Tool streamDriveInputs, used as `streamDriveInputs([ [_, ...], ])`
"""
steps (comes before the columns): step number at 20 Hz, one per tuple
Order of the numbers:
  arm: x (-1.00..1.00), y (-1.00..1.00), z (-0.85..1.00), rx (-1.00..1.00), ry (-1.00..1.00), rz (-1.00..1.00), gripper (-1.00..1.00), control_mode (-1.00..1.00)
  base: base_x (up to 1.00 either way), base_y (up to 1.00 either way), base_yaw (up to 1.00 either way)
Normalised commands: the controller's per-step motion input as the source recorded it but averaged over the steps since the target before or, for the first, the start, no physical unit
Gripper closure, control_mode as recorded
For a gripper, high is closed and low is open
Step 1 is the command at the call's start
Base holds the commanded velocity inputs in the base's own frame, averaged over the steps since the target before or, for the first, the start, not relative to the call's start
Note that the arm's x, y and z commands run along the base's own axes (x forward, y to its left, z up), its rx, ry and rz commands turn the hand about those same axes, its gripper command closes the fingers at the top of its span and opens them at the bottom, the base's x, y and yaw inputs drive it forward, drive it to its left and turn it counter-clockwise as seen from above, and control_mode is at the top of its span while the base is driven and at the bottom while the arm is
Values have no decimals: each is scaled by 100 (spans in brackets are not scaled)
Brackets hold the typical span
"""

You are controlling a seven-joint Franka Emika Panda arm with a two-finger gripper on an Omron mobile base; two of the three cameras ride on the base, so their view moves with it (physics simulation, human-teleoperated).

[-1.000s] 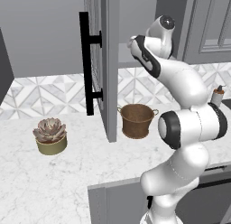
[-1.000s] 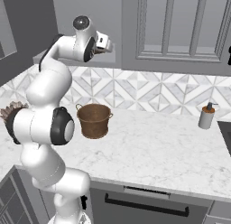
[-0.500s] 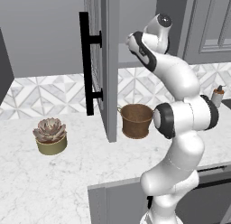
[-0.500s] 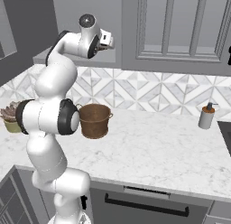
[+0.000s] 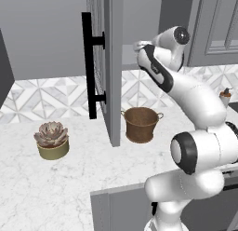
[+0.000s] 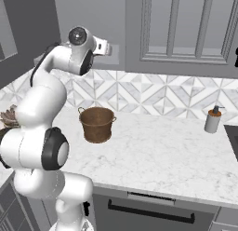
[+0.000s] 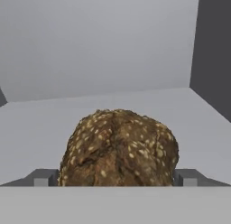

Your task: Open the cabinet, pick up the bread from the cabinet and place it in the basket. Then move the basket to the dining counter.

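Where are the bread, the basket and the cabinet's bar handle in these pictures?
bread [image 7: 119, 148]: hand view, middle of its seeded crust.
basket [image 5: 141, 126]: left base view, front of its brown wall.
bar handle [image 5: 88, 62]: left base view, upper stretch of the black bar on the open cabinet door.

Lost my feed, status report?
End effector inside open cabinet, fingers flanking bread; grip unconfirmed. Basket waiting below. Nothing blocking.

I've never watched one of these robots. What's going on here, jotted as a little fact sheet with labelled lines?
Cabinet: grey wall cabinet door with black bar handle, swung open
Bread: seeded brown bun on the cabinet shelf, between the two fingers
Basket: brown bucket-shaped basket on the marble counter, nothing visible inside
Nearby: pink succulent in olive pot; soap dispenser
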Motion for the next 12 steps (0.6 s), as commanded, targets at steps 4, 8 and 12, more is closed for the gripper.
streamDriveInputs([
  [4,-100,0,51,0,7,0,100,-100,0,0,0],
  [8,-100,0,59,0,19,0,100,-100,0,0,0],
  [12,-100,0,32,0,29,0,100,-100,0,0,0],
])
